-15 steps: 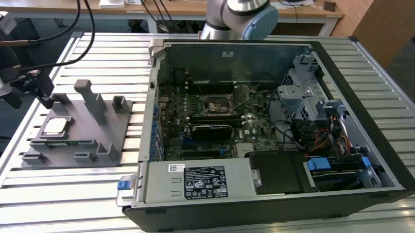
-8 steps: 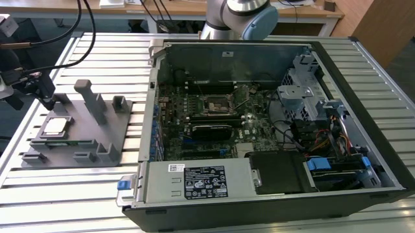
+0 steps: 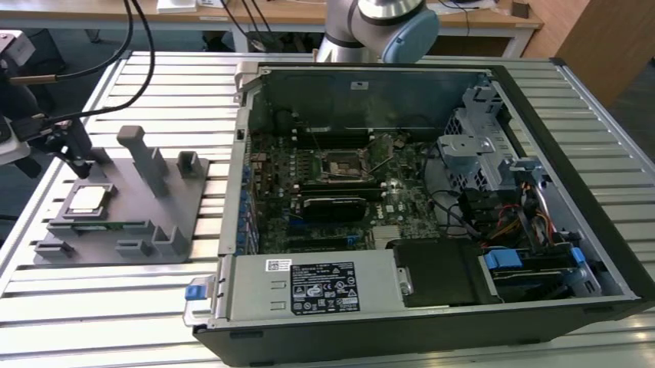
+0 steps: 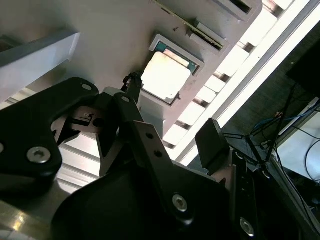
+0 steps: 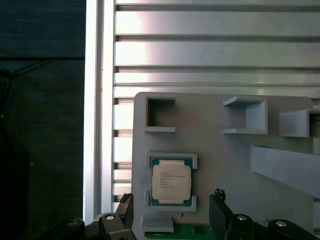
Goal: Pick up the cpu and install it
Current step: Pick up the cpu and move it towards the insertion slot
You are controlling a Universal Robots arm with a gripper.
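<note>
One gripper [image 3: 72, 153] hangs at the exterior view's left, close to that edge of the slatted metal table [image 3: 153, 84]. It sits over the far side of a single grey fixture plate [image 3: 123, 222]. In the first wrist view its two fingers [image 5: 218, 207] stand wide apart, spread further than the cpu is broad, and they grasp nothing. The tips sit just outside the chip's near edge, and they hang clear of the plate.

The one cpu [image 3: 87, 199] lies flat, silver top up, in a shallow framed recess near the plate's left edge. Both wrist views show it seated there [image 5: 171, 182] [image 4: 166, 75]. A thin green rim shows around the metal lid. Beyond it in the first wrist view, three open-sided pockets [image 5: 160, 114] rise from the plate.

Further right in the exterior view, one tall post [image 3: 135, 146] and one short block [image 3: 189, 163] stand upright on the same plate.

Right of the plate lies one open computer case [image 3: 430, 330]. Its single black motherboard socket [image 3: 343, 163] sits near the middle. The arm [image 3: 384, 23] rises past the case's far wall.
</note>
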